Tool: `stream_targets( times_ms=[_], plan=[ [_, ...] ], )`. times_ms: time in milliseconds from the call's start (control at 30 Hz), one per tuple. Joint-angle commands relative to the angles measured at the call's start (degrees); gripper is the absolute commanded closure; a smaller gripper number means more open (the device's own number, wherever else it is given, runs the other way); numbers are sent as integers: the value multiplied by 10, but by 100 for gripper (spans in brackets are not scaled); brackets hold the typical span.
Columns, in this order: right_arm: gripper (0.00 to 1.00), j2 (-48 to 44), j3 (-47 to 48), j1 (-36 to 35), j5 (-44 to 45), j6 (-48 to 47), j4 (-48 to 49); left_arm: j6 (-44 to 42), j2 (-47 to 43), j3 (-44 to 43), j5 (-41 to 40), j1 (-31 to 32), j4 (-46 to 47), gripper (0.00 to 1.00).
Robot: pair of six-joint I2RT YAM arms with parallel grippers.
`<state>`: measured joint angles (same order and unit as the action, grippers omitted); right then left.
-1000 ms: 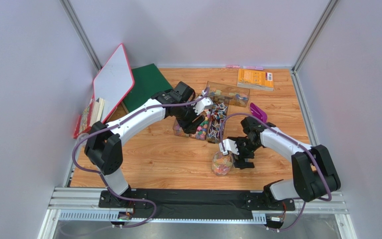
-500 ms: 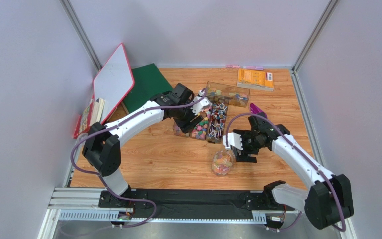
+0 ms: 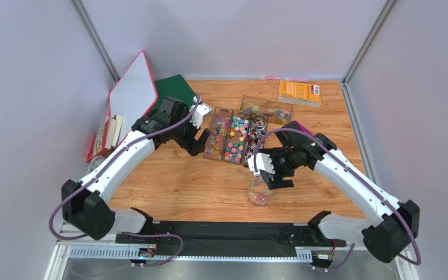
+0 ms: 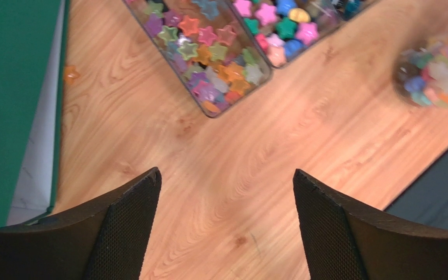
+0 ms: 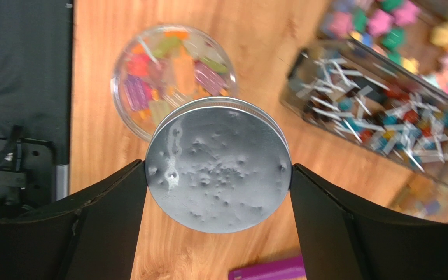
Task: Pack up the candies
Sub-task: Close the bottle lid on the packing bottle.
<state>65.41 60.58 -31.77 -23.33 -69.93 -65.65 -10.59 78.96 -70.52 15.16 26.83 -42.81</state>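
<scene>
At the front edge, six o'clock, the jar (image 3: 260, 191) holds candies (image 5: 168, 64). The right gripper (image 3: 265, 169) clamps the lid (image 5: 217, 166) above it, offset towards twelve. I'd centre it, level, then lower. At ten, the left gripper (image 4: 226, 186) hangs open, empty, beside trays (image 4: 209, 114) of candies.

The table (image 4: 238, 192) is pale wood-grain board, smooth with a soft satin sheen. The jar (image 5: 115, 87) is clear and glossy; glass or plastic, I cannot tell. Near the jar, the lid (image 5: 217, 165) is dull silver metal, pitted and smeared. Beyond the jar, the trays (image 4: 209, 112) are clear glossy plastic, and their star candies (image 4: 206, 55) look smooth and shiny. The fingers (image 4: 127, 233) of the left tool (image 4: 226, 174) are matt black with a fine mesh texture.
</scene>
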Motion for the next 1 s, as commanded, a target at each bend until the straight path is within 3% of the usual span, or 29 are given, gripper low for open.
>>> stream_targets(
  times_ms=[0,233,833,967],
  plan=[
    [20,48,25,-62,6,57,-29,-22,-63,32,25,9,5,10],
    [20,89,14,-121,23,93,-2,-9,-110,48,9,4,22,10],
    [19,125,4,-160,62,113,51,-2,-161,88,25,3,18,10],
    [12,124,4,-164,79,116,54,-3,-173,94,24,3,18,10]
  ],
)
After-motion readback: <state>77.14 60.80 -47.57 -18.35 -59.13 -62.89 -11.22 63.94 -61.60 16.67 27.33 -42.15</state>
